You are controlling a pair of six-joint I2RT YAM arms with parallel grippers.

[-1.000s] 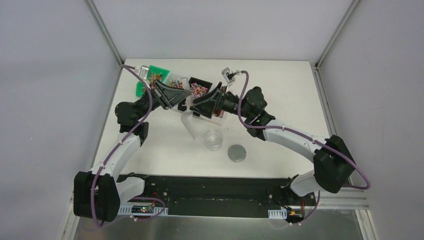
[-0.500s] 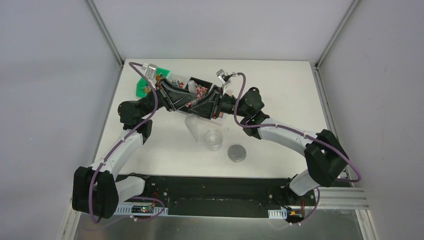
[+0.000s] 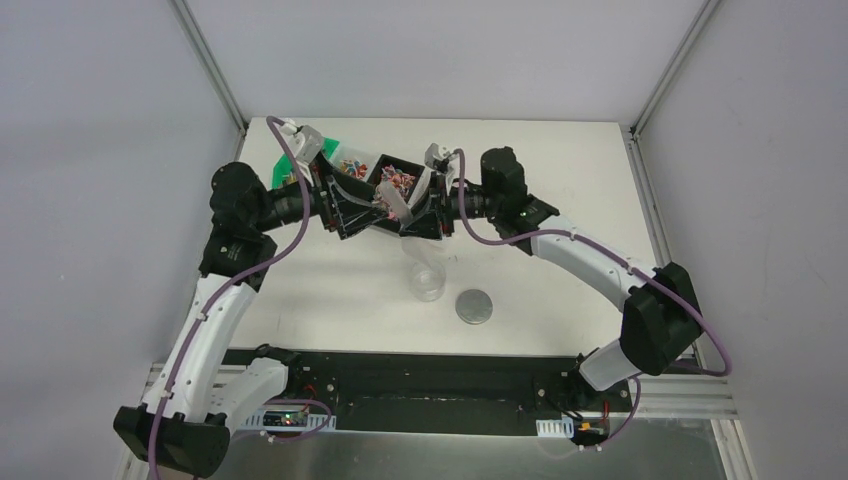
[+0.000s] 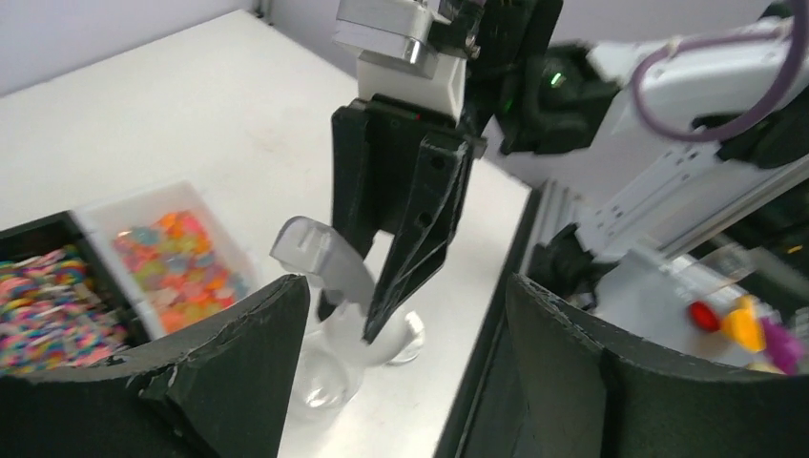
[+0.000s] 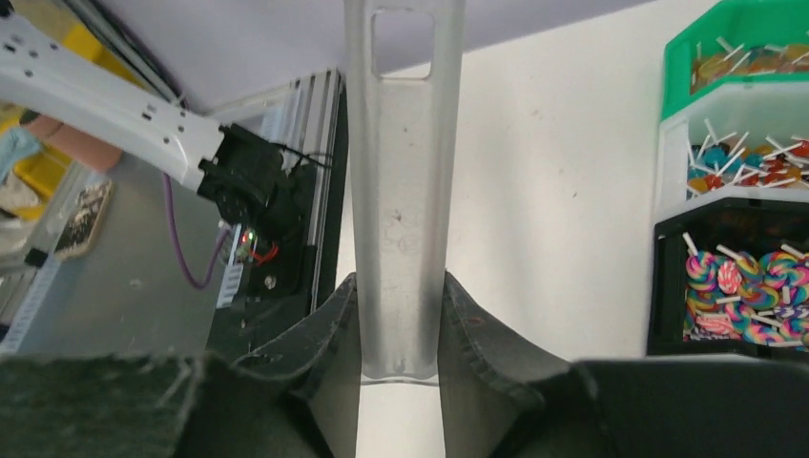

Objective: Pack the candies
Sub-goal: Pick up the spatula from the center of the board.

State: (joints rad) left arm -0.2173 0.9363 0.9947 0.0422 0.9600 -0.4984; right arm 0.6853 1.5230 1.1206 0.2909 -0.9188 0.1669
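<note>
Clear plastic scoop (image 5: pixel 403 191) is clamped by its handle between the fingers of the right gripper (image 5: pixel 401 296), up off the table (image 3: pixel 560 200). Jaws of the left gripper (image 4: pixel 405 286) stand wide apart, facing the scoop. The candies (image 4: pixel 176 262) lie in the white bin (image 4: pixel 134 200) and black bin (image 4: pixel 38 226) at the far side. The clear cup (image 4: pixel 324 386) stands below the scoop.

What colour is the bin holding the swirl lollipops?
Black bin, clearest in the right wrist view.

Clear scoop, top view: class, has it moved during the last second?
Yes. The clear scoop has moved toward the grey lid, held by the right end effector.
</note>
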